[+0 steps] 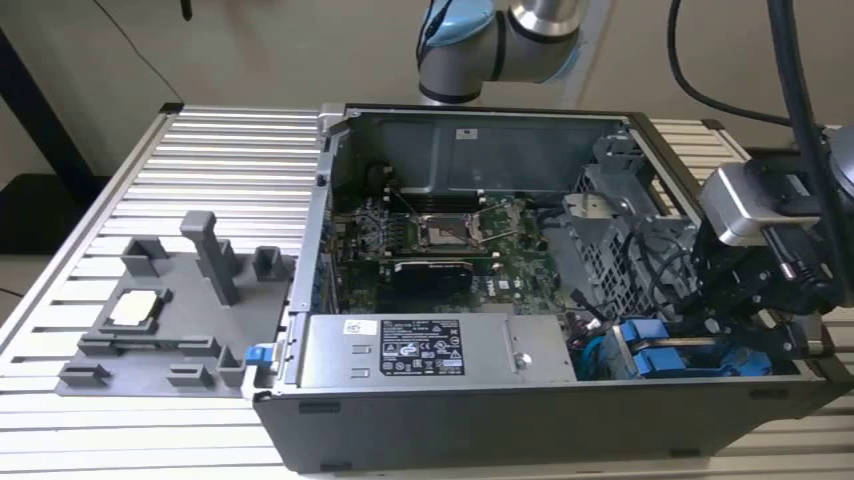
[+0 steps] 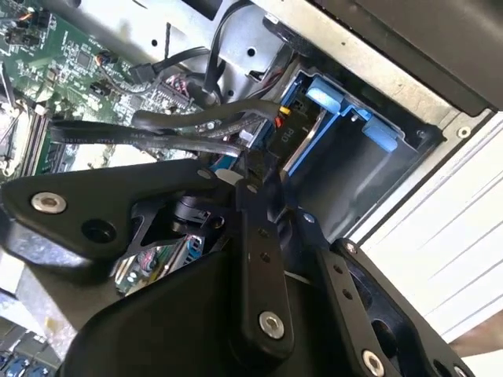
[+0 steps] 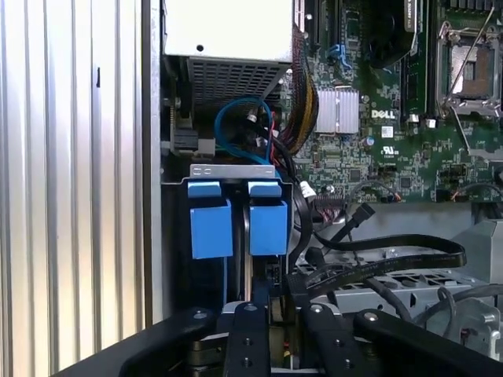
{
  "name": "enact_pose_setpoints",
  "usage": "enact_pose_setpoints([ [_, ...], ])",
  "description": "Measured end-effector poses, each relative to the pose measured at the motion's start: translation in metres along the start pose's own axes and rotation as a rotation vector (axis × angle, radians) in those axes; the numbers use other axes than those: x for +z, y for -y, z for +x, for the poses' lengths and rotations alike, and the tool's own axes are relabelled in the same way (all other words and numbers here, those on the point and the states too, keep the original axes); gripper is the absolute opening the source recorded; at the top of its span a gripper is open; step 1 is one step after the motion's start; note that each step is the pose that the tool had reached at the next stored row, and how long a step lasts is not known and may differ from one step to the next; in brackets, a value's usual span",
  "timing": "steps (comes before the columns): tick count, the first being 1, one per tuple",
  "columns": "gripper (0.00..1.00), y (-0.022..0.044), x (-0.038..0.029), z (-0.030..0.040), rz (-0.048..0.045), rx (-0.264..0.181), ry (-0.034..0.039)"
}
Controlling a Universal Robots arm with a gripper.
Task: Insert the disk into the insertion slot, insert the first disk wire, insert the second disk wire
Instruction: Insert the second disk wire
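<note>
**A:** Items, largest first?

**B:** Slatted table [image 1: 200, 140]. Open computer case [image 1: 534, 430], laid on its side. Drive bay [image 3: 232, 170], set in the case's near corner at the exterior view's right. The disk [image 3: 269, 228], seated in its slot on the motherboard side of the bay. An empty blue-framed drive [image 3: 211, 228] slot, touching close beside it. Black flat cables [image 3: 393, 251], draped loose just beside the bay.

**A:** And the gripper [image 3: 279, 314]?

**B:** It is held over the bay, in line with the disk's connector end and among the cables. Whether it is open or closed on anything cannot be told.

**A:** Step in hand?

**B:** Wire insertion is judged to be under way, the slot being filled. The plug should be squared to the disk's socket, pressed straight, and kept clear of the neighbouring slot and the loose cables.
</note>
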State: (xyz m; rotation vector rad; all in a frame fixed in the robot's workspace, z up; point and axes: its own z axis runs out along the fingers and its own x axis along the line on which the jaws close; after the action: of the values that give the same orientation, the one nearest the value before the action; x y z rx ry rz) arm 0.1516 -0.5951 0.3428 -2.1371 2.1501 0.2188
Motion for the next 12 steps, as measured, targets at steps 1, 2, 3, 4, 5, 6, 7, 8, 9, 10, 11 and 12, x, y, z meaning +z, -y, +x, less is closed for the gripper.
enact_pose_setpoints([
  [1, 0.24, -0.0001, -0.0036, -0.0007, 0.0, 0.0, -0.0001],
  [2, 0.24, -0.0002, -0.0072, -0.0012, -0.0001, 0.0, -0.0002],
  [3, 0.24, -0.0004, -0.0114, -0.002, -0.0001, 0.0, -0.0002],
  [4, 0.24, -0.0005, -0.0161, -0.0028, -0.0001, 0.0, -0.0001],
  [5, 0.24, -0.0006, -0.0204, -0.0036, -0.0001, 0.0, -0.0002],
  [6, 0.24, -0.0008, -0.0248, -0.0044, -0.0001, 0.0, -0.0002],
  [7, 0.24, -0.0008, -0.0292, -0.0052, -0.0001, 0.0, -0.0001],
  [8, 0.24, -0.0009, -0.0331, -0.0059, 0.0, 0.0, -0.0002],
  [9, 0.24, -0.0011, -0.0364, -0.0064, -0.0001, 0.0, -0.0003],
  [10, 0.24, -0.0011, -0.0385, -0.0068, -0.0001, 0.0, -0.0001],
  [11, 0.24, -0.0011, -0.0394, -0.0069, -0.0001, 0.0, -0.0003],
  [12, 0.24, -0.0012, -0.0393, -0.0069, -0.0001, 0.0, 0.0],
])
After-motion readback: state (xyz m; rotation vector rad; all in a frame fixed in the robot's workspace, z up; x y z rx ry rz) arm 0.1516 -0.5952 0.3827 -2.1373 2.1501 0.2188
